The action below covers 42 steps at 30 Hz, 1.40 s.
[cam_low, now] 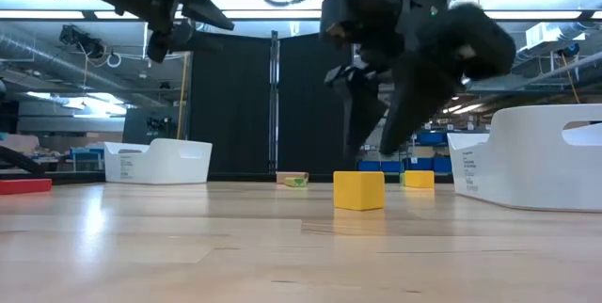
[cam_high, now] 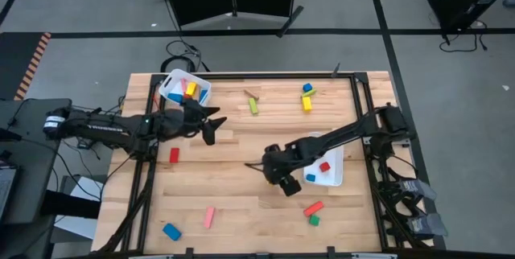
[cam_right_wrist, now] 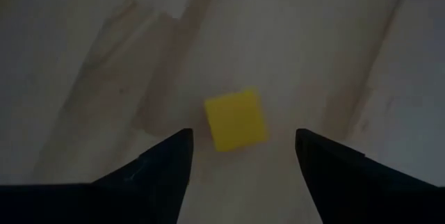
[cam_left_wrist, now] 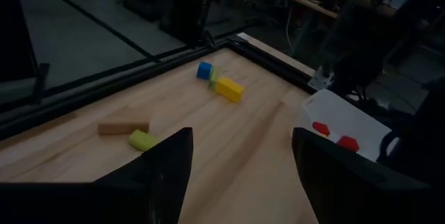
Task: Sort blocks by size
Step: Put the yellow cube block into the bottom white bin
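On the pale wooden table (cam_high: 241, 203) under dim workshop lights, both hands spread, right hand (cam_right_wrist: 240, 156) over a yellow cube (cam_right_wrist: 236, 119).

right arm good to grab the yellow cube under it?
Probably yes. The right gripper hangs open above the yellow cube, which sits alone on bare table between the finger lines. Nothing crowds it in the low view; the white bin stands off to the side.
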Available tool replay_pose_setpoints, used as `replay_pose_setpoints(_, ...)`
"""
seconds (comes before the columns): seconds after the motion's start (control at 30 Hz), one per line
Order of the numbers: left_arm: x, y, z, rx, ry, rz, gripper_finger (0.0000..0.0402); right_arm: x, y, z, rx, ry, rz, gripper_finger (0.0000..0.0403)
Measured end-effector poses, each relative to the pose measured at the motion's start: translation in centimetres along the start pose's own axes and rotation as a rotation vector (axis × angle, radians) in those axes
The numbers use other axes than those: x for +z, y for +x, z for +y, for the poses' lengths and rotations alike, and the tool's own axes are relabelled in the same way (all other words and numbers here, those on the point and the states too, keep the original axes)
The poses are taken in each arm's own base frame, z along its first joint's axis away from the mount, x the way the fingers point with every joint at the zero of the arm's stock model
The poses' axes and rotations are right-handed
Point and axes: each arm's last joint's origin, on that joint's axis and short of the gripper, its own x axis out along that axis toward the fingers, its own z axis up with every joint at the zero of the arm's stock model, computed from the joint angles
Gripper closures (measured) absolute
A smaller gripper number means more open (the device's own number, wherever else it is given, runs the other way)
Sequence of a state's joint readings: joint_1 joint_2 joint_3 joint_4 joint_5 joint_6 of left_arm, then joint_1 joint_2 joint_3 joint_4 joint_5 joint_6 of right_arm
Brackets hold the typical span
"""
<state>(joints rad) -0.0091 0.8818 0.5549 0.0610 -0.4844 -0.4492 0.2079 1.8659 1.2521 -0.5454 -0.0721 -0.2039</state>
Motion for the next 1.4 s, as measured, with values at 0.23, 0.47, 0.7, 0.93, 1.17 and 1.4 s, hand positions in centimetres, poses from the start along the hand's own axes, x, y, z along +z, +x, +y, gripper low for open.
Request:
replay_pose_setpoints(0.23,-0.3,-0.4,-0.6,-0.003,0.013,-0.001,0.0149,0.7,2.0,0.1,0.012,-0.056,0.034,0.0134)
replay_pose_setpoints(0.47,-0.5,-0.6,-1.0,-0.026,0.02,0.007,0.0149,0.2,3.8,0.1,0.025,-0.08,0.086,0.0143)
replay_pose_setpoints(0.7,-0.7,-0.9,-1.5,-0.05,0.023,0.011,0.0149,0.5,4.1,0.0,0.012,-0.104,0.056,0.0203)
replay_pose_setpoints(0.93,-0.9,-1.2,-2.0,-0.083,0.027,0.018,0.0149,0.5,4.0,-0.2,-0.013,-0.12,0.059,0.0257)
replay_pose_setpoints(1.17,-0.9,-2.0,-3.3,-0.176,0.013,-0.011,0.0149,1.0,2.4,-0.7,-0.133,-0.155,0.037,0.0257)
replay_pose_setpoints(1.4,-1.3,-3.1,-4.8,-0.274,0.027,-0.019,0.0149,0.8,-4.5,-1.8,-0.287,-0.091,0.002,0.0257)
